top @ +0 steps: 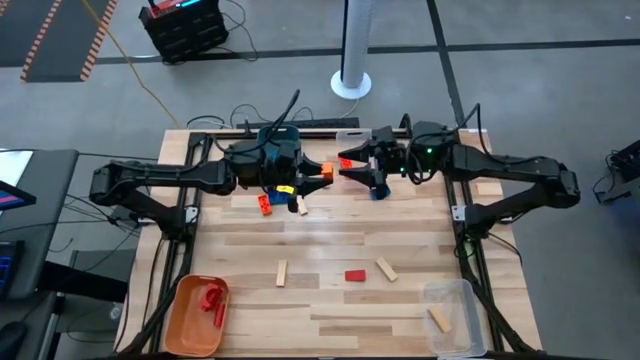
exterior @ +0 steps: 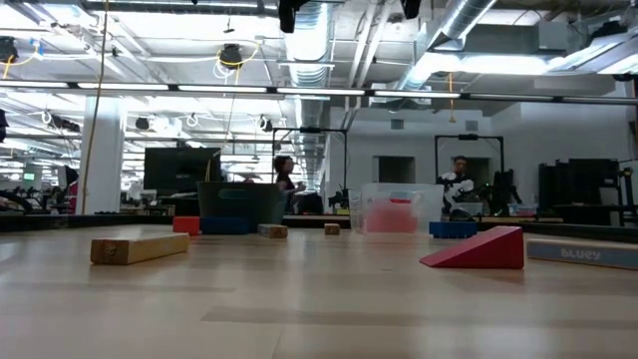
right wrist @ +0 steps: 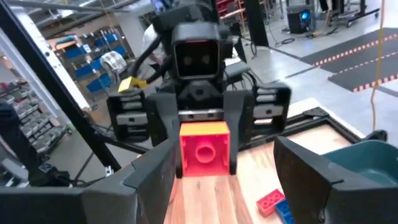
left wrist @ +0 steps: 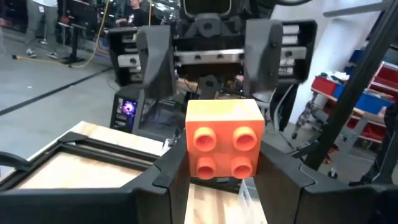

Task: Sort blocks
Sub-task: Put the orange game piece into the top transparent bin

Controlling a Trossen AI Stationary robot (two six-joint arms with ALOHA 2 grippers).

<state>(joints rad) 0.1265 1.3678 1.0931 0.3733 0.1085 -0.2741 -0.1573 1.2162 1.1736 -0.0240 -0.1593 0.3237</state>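
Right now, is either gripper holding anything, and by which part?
The left gripper holds an orange studded brick by its two opposite side faces, studs facing away from the right gripper, whose fingers stand open around it without gripping.

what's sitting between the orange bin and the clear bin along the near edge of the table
Nothing does. In the high view, bare wood runs from the orange bin to the clear bin; the red block lies farther up the table.
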